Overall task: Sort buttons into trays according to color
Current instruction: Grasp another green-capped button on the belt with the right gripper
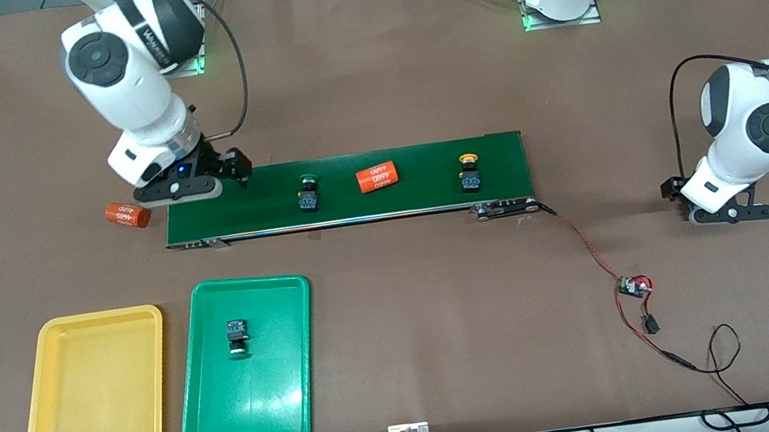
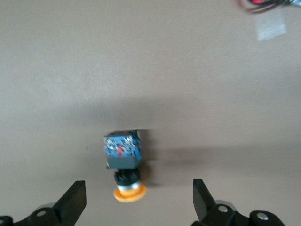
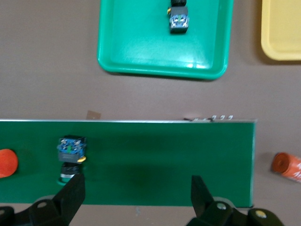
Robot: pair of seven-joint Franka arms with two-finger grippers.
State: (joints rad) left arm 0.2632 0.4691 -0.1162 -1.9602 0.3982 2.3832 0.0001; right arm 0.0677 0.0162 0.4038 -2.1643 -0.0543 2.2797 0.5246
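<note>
The right gripper (image 1: pixel 234 171) hangs over the conveyor belt (image 1: pixel 350 189) at the right arm's end, its fingers (image 3: pixel 70 195) spread wide and holding nothing. In the right wrist view a green-capped button (image 3: pixel 70 155) lies on the belt just beside one finger, not touching it.

The left gripper (image 1: pixel 714 205) is low over the bare tabletop (image 1: pixel 443 299) toward the left arm's end, well apart from the belt. Its fingers (image 2: pixel 75 200) are also wide open and empty (the left wrist view shows a yellow-capped button (image 2: pixel 123 162) lying on its side on the brown surface between them, cap toward the camera, touched by neither finger).

On the belt in the front view, going from the right arm's end: the green-capped button (image 1: pixel 308 194), an orange cylinder (image 1: pixel 377 177) with white numerals, then a second yellow-capped button (image 1: pixel 470 173) near the belt's other end. Another orange cylinder (image 1: pixel 127 215) lies on the tabletop just off the belt's end, beside the right gripper.

Nearer the front camera sit the two trays side by side. The green tray (image 1: pixel 292 413) holds one button (image 1: pixel 237 338) lying on its side; its cap colour is hard to tell. The yellow tray (image 1: pixel 96 400) lies toward the right arm's end of it
</note>
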